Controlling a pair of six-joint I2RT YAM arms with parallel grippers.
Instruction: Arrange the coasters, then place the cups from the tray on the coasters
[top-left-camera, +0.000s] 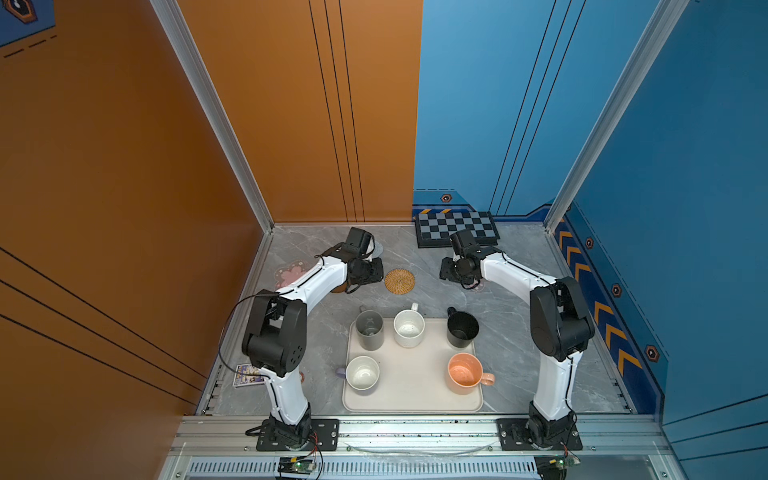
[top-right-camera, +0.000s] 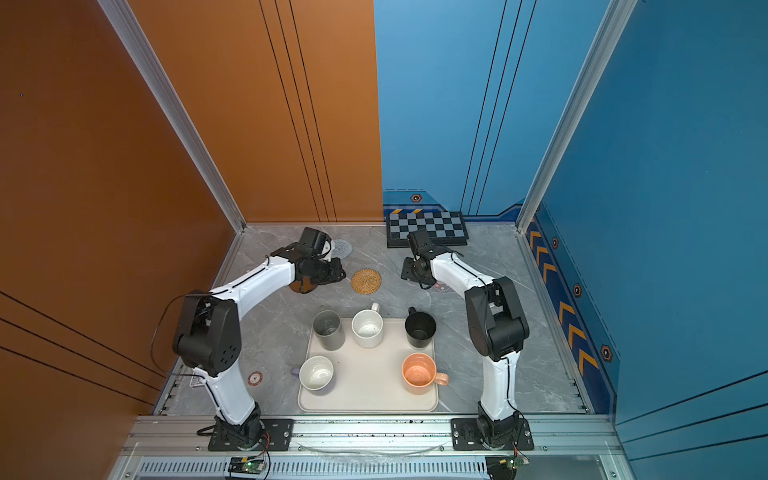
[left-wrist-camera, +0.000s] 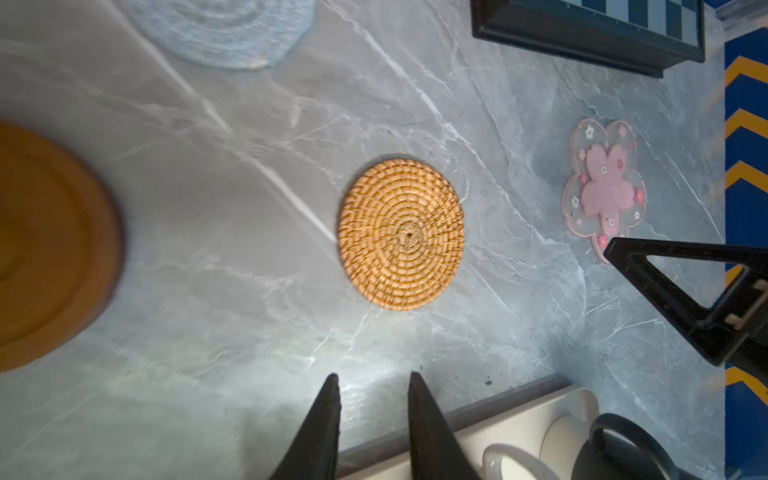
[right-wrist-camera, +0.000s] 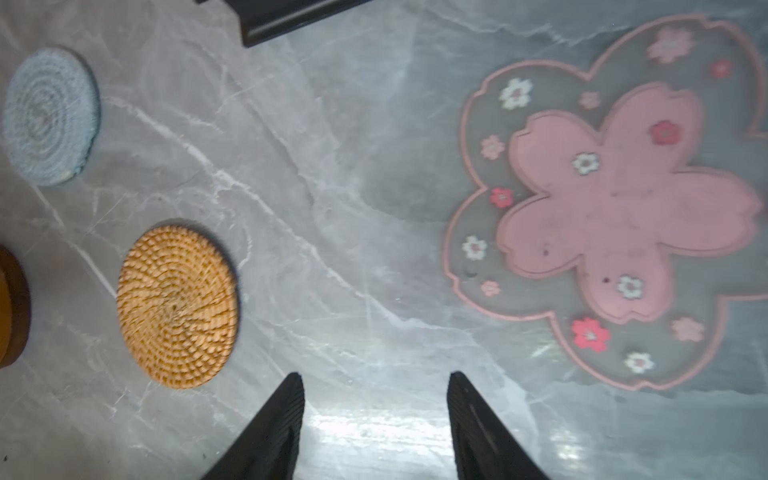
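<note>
Five cups stand on the cream tray: grey, speckled white, black, peach and lavender with a white inside. Beyond the tray, the coasters lie on the table. The tan rattan one is in the middle, with the grey-blue knitted one and the brown disc by my left wrist. One pink flower lies far left; another lies under my right wrist. My left gripper is slightly open and empty, left of the rattan coaster. My right gripper is open and empty, to its right.
A black-and-grey chequered board lies against the back wall behind the right arm. A small red-and-white sticker and a printed card lie near the left arm's base. Walls close in the table on three sides.
</note>
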